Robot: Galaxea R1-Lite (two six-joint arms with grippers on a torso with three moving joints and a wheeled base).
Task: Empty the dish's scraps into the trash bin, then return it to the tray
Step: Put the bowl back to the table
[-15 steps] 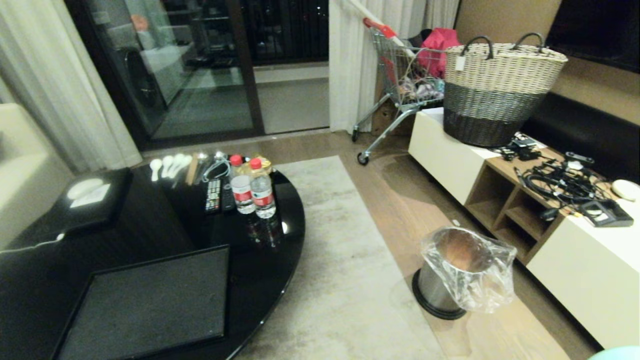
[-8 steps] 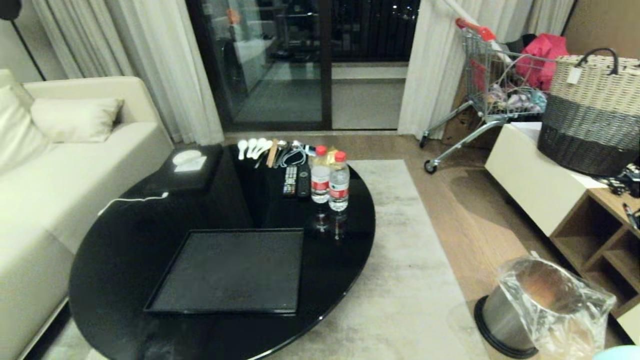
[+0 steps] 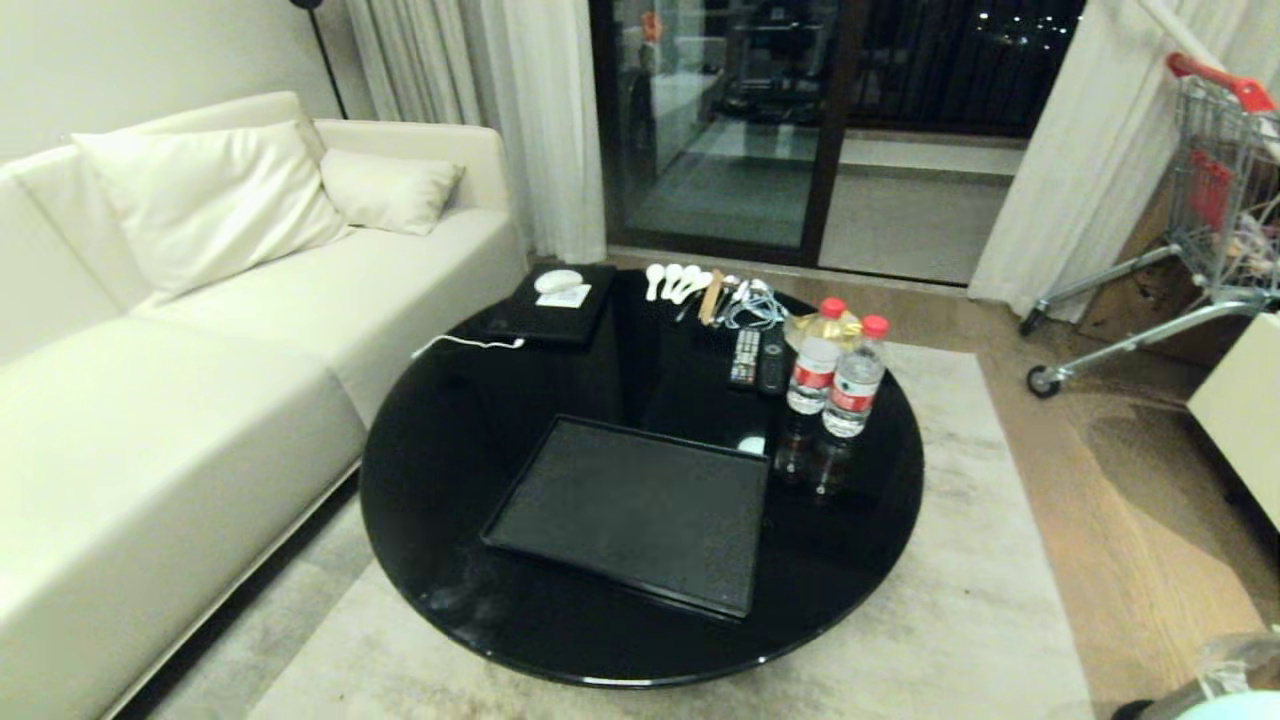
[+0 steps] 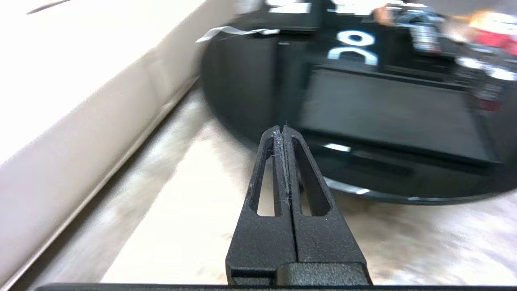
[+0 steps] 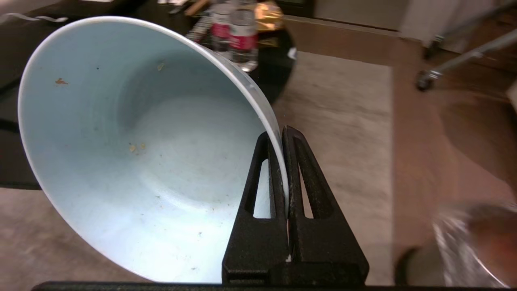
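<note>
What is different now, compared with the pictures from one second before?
Only the head view has swung toward the sofa: the round table and the tray now sit mid-frame, and the trash bin has slid to the lower right corner. That is the camera turning, not the things moving. The tray, bottles and remotes keep their places on the table.

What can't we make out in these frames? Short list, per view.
- Trash bin: head view, cut off by the bottom right corner; inside unseen. Right wrist view shows only a blurred edge.
- Dish: its lower rim is cut off by the right wrist view's bottom edge.
- Items at the table's far edge: too small to identify in head view.
- Tray: motion-blurred in left wrist view.
</note>
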